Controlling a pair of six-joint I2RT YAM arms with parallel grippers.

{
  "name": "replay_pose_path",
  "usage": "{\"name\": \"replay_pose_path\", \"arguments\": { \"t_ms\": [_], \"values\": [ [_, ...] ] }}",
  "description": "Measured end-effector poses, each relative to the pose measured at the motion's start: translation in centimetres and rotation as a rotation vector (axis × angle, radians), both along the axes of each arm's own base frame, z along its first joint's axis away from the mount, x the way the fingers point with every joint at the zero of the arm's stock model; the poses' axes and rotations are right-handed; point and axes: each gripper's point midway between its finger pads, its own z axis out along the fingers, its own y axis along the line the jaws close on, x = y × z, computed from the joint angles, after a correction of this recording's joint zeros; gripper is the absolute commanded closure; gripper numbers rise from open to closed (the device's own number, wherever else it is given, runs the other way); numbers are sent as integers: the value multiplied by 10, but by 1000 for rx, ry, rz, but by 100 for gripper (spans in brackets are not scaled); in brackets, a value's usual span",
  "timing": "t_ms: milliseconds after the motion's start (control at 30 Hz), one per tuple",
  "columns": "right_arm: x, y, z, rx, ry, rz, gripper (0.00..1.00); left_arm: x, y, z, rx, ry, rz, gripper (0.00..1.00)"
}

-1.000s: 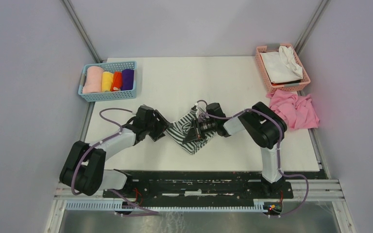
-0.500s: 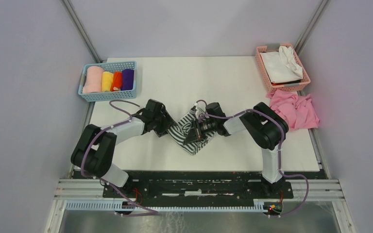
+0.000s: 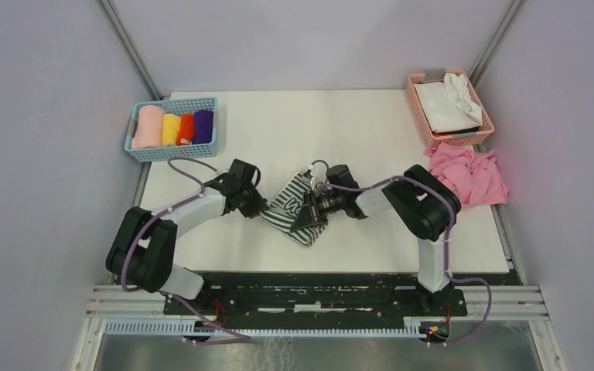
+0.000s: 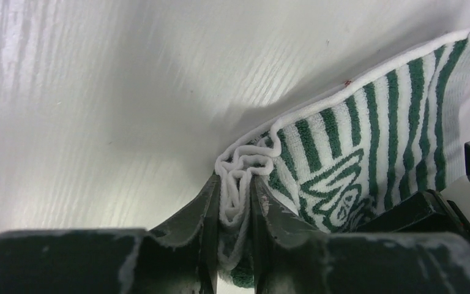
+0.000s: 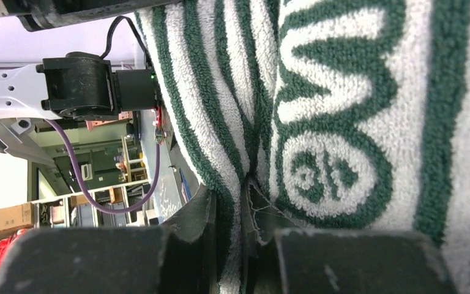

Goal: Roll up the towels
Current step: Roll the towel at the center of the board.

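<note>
The green-and-white striped towel lies bunched in the middle of the table between my two grippers. My left gripper is at its left corner, and in the left wrist view it is shut on the folded white hem of the striped towel. My right gripper holds the right side; the right wrist view shows it shut on a fold of the lettered striped towel. A rolled deep-purple towel sits in the blue basket.
The blue basket at the back left holds pink, yellow, orange and purple rolls. A pink basket at the back right holds a white cloth. A crumpled pink cloth lies at the right table edge.
My left gripper went from open beside the towel's left corner to shut on its hem. The right gripper kept its hold and barely moved.
</note>
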Motion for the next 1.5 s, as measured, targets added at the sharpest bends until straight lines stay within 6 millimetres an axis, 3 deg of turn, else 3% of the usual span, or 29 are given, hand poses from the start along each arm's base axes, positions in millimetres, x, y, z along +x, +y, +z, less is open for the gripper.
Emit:
{"name": "replay_pose_path", "arguments": {
  "t_ms": [200,333,567,700,867,1167,1500],
  "values": [
    [-7,-4,-3,-1,32,-4,99,-4,22,12,9,-43,45,34],
    [-7,-6,-3,5,57,-7,99,-14,37,19,2,-88,81,23],
    [-8,-10,-5,32,106,-12,100,-42,37,31,-93,-208,55,12],
    [-8,-13,-6,49,143,-13,99,-50,27,37,-205,-297,29,11],
    [-8,-14,-6,58,154,-13,99,-56,13,25,-289,-299,-6,12],
    [-7,-14,-6,58,159,-18,99,-47,-10,10,-347,-271,-44,23],
    [-10,-22,-4,16,130,-26,77,-31,-43,1,-352,-256,-91,38]
  ]
}}
